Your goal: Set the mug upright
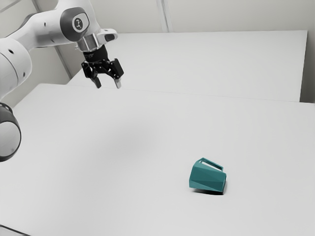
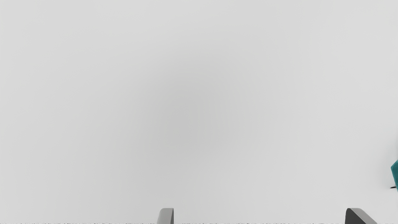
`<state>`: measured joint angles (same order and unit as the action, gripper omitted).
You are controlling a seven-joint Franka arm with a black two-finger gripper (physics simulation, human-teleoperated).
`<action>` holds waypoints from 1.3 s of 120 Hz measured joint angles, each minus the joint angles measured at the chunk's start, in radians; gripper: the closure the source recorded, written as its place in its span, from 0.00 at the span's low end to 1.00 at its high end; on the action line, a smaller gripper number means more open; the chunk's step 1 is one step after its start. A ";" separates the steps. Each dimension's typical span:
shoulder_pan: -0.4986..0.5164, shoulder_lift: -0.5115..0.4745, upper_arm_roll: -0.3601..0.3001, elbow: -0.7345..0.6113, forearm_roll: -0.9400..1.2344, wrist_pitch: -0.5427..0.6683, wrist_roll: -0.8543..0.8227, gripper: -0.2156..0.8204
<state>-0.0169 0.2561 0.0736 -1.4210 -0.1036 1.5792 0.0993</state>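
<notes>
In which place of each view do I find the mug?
Exterior view: the mug lies on the table, below centre, toward the exterior view's right.
Wrist view: partly cut off at the picture's edge, to the outer side of one jaw.
Shared landmark: the gripper, its jaws apart.

The mug (image 1: 207, 177) appears to be of smooth plastic, rather matt. The table (image 1: 138, 172) has also a smooth, matt surface. The arm (image 1: 49, 29) looks like smooth plastic with light gloss, and the gripper (image 1: 109, 84) has smooth fingers (image 2: 166, 216), seemingly metal.
</notes>
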 joint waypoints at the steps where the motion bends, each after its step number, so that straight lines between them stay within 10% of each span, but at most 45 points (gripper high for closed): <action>1: 0.000 0.000 0.000 0.000 0.000 -0.001 0.000 0.21; 45: -0.001 -0.044 -0.044 -0.115 -0.006 0.001 -0.014 0.21; 156: -0.003 -0.055 -0.289 -0.706 -0.907 0.540 0.396 0.21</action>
<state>-0.0199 0.2013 -0.2149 -2.1271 -1.0101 2.1188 0.4952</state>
